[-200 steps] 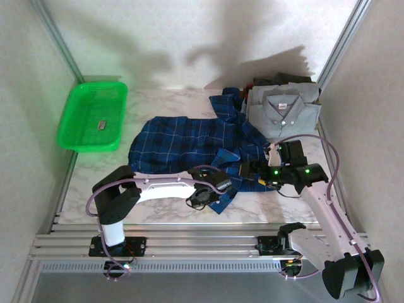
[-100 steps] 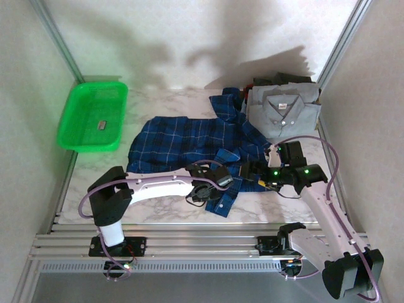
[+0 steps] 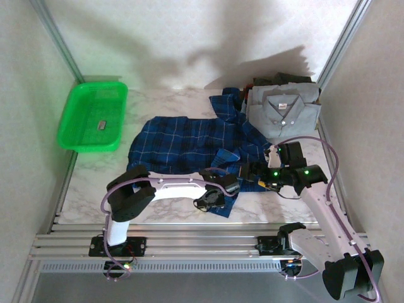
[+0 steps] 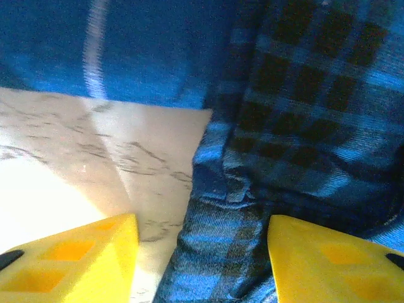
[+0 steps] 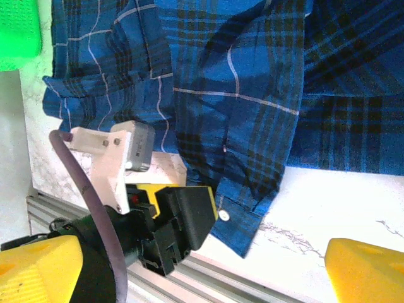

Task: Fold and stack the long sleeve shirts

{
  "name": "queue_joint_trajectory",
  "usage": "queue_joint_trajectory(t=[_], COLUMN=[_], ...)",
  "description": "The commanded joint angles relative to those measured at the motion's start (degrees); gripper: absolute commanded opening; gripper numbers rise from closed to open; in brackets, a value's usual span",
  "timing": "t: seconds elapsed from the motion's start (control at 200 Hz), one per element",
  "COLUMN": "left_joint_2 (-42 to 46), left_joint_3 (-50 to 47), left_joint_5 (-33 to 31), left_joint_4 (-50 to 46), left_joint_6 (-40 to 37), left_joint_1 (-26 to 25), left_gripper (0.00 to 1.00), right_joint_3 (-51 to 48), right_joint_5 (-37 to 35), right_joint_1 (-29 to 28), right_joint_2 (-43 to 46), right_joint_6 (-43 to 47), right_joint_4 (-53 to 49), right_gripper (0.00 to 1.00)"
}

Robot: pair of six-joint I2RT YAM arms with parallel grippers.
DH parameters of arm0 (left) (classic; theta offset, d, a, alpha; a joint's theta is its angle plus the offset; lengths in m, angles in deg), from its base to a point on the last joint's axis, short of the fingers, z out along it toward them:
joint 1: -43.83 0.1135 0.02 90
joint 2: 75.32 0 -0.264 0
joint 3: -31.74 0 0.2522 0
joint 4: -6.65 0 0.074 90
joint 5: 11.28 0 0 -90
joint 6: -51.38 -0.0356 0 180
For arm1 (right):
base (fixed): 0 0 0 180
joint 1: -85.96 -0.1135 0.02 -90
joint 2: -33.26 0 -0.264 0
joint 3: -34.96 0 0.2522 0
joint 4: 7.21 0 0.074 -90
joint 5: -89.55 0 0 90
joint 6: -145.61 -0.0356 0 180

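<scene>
I am closing my left gripper on the blue plaid shirt's cuff. My right gripper is hovering spread and empty. Sleeve fold judged not yet placed.

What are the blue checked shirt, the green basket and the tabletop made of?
Blue plaid shirt: soft woven cloth, matte, creased, probably cotton. Green basket: moulded plastic, bright, slightly glossy. Table: white with grey veins, marble or a printed imitation.
</scene>
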Motion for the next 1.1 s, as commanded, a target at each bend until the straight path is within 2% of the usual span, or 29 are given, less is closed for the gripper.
queue_joint_trajectory(t=[0.0,0.08,0.255,0.34,0.46,0.626,0.731,0.801,0.921,1.096], left_joint_2=[-4.33,-6.16,-8.92,-8.71,-3.87,9.87,16.9,20.07,21.27,20.48], left_joint_3=[0.17,1.11,4.6,7.2,7.77,4.51,2.55,0.45,-2.41,-2.6], left_joint_5=[2.65,2.93,2.88,1.24,-3.02,-10.06,-14.86,-15.83,-16.94,-16.89], left_joint_4=[-1.37,-1.68,-2.91,-6.34,-11.7,-18.07,-24.88,-26.56,-26.34,-26.01], left_joint_6=[-0.32,-1.35,-5.5,-8.17,-10.84,-16.86,-19.68,-22.59,-27.66,-31.38], left_joint_1=[-1.06,-1.45,-1.21,-1.28,-1.1,-0.86,0.6,2.31,5.21,5.53], left_gripper=[0.52,0.42,0.09,0.0,0.0,0.0,0.0,0.0,0.0,0.0], right_joint_3=[-0.11,-0.2,-0.2,-0.2,0.51,3.95,6.21,6.87,7.35,8.64], right_joint_5=[0.77,0.68,0.47,0.29,-1.34,-5.85,-8.83,-10.1,-10.05,-11.93], right_joint_1=[-0.38,-0.32,-0.37,-0.36,-0.31,-0.3,-0.22,-0.27,-0.24,-0.23], right_joint_2=[1.05,1.4,1.54,1.32,1.08,-0.84,-2.54,-3.27,-5.19,-7.59], right_joint_6=[-0.76,-1.32,-1.78,-1.61,-0.71,0.41,0.46,0.14,-0.56,0.0], right_joint_4=[0.35,0.83,1.39,1.24,0.15,-2.28,-3.07,-2.68,-1.6,-1.23], right_gripper=[0.99,0.99,0.99,0.99,0.99,0.99,0.99,0.99,0.99,0.99])
